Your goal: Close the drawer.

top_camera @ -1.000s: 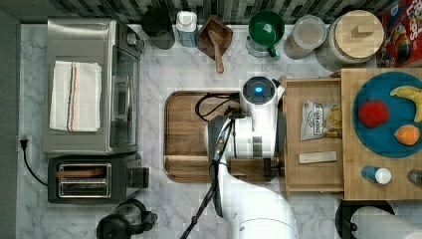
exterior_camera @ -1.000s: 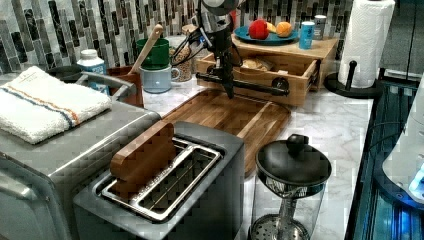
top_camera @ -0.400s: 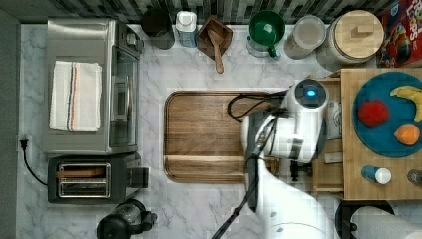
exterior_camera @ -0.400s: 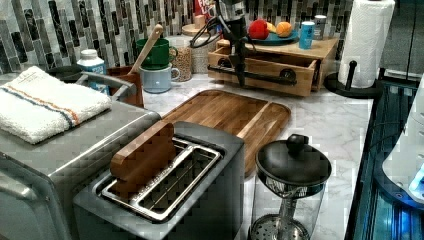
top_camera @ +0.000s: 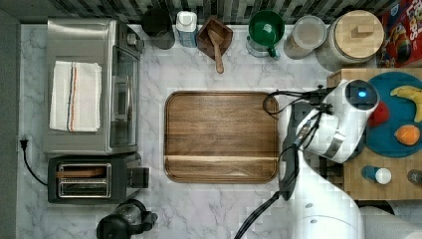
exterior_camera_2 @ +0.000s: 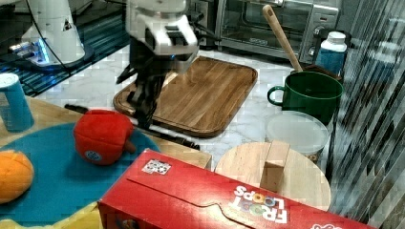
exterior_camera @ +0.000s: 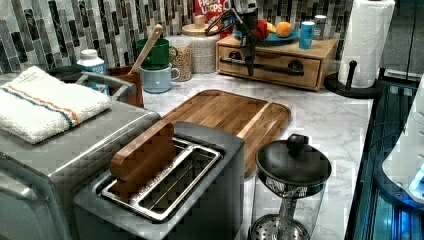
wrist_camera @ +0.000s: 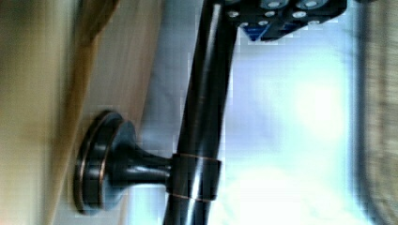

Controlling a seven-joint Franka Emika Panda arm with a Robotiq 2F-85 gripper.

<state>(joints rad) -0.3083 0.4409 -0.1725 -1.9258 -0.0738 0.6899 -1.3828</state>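
Note:
The drawer (exterior_camera: 280, 78) is a pale wooden front with a dark bar handle (exterior_camera: 272, 66). In the left view it sits flush in the wooden box under the blue plate. My gripper (exterior_camera: 248, 67) hangs straight down at the handle's left part. In the right view the gripper (exterior_camera_2: 143, 113) stands at the box's front edge, over the handle (exterior_camera_2: 177, 139). The wrist view has the handle bar (wrist_camera: 202, 117) and its round mount (wrist_camera: 101, 161) close up against the drawer front (wrist_camera: 42, 117). In the top view my arm (top_camera: 343, 124) covers the drawer's place.
A dark walnut board (top_camera: 221, 135) lies on the marble counter beside the box. The wooden top (top_camera: 393, 174) carries a blue plate (top_camera: 398, 144) with fruit and small cans. A toaster (top_camera: 82, 178), a toaster oven (top_camera: 89, 84), a glass press (exterior_camera: 290, 190), a paper towel roll (exterior_camera: 367, 45) and mugs and jars stand around.
The drawer has slid from wide open, contents showing, to flush in its box. My arm moved with it toward the top view's right.

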